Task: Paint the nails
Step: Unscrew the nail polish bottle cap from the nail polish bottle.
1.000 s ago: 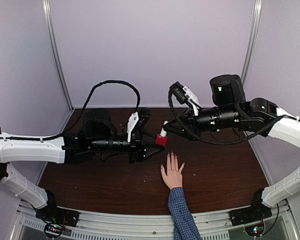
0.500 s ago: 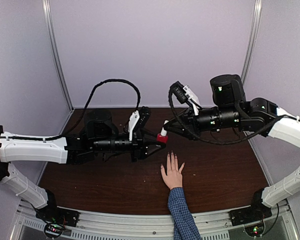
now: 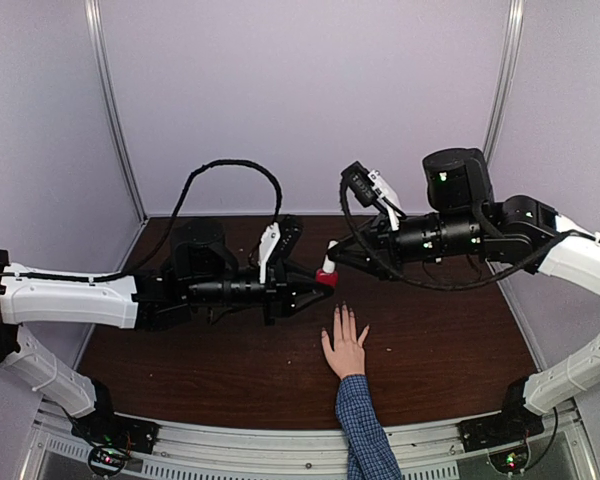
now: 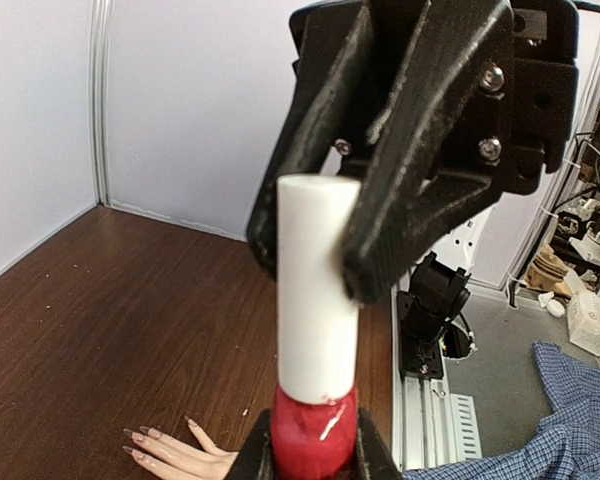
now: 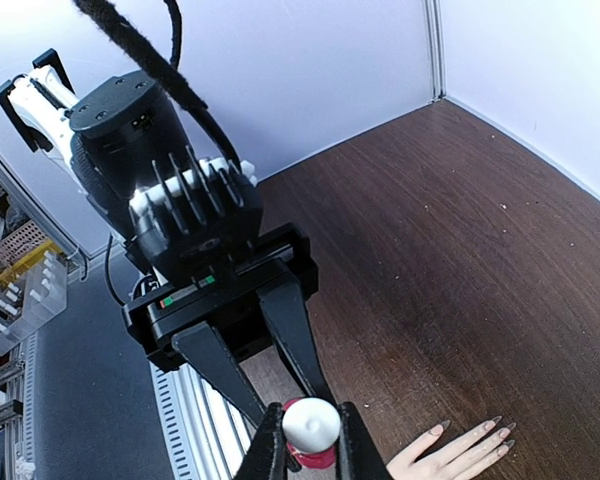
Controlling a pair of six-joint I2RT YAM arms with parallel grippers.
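A small red polish bottle (image 3: 325,278) with a white cap (image 4: 317,290) hangs in the air between both arms. My left gripper (image 3: 321,284) is shut on its red body (image 4: 315,432). From the other side, my right gripper (image 3: 329,262) is shut on the cap (image 5: 311,424). Below them a light-skinned hand (image 3: 346,348) in a blue checked sleeve lies flat on the table, fingers pointing away. Its long pointed nails (image 4: 140,436) show low in both wrist views, near the bottom left in the left one and the bottom right in the right one; their colour is hard to judge.
The dark wooden table (image 3: 180,350) is walled by pale panels at the back and sides. The aluminium rail (image 3: 280,445) with both arm bases runs along the near edge. A black cable (image 3: 230,170) loops above the left arm.
My left gripper has slid a little to the right and closed onto the bottle's red body. The right gripper kept its hold on the cap; the hand stayed still.
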